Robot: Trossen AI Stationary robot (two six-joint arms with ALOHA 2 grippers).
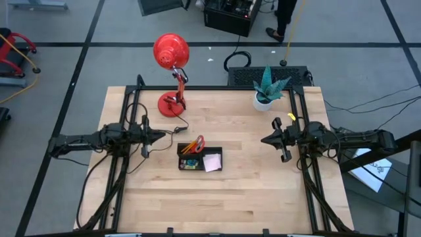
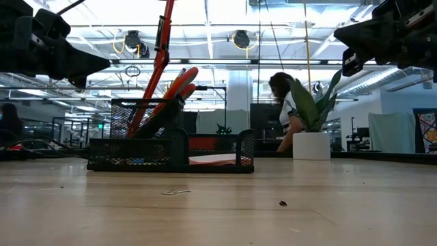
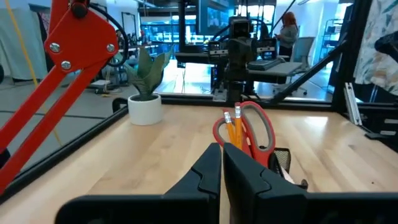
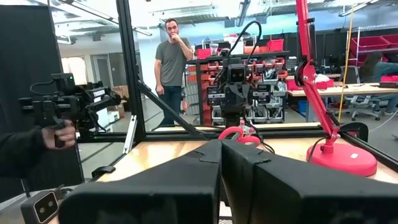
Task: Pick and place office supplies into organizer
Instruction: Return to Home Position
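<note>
The organizer [image 1: 200, 158], a black mesh tray, stands on the table's middle. Red-handled scissors [image 3: 256, 124] and orange pencils [image 3: 232, 127] stand tilted in its taller cup, leaning on the rim. A pink sticky-note pad [image 1: 212, 162] lies in its right compartment. A thin wire clip [image 2: 176, 192] lies on the wood nearer the front edge. My left gripper [image 1: 162, 137] hovers shut, level, left of the organizer. My right gripper [image 1: 264, 139] hovers shut to its right, pointing toward it. Neither holds anything.
A red desk lamp [image 1: 172, 72] stands at the far left of the table, and a potted plant [image 1: 266, 92] at the far right. People stand beyond the table [image 4: 173, 62]. Bare wood lies in front of the organizer [image 1: 217, 204].
</note>
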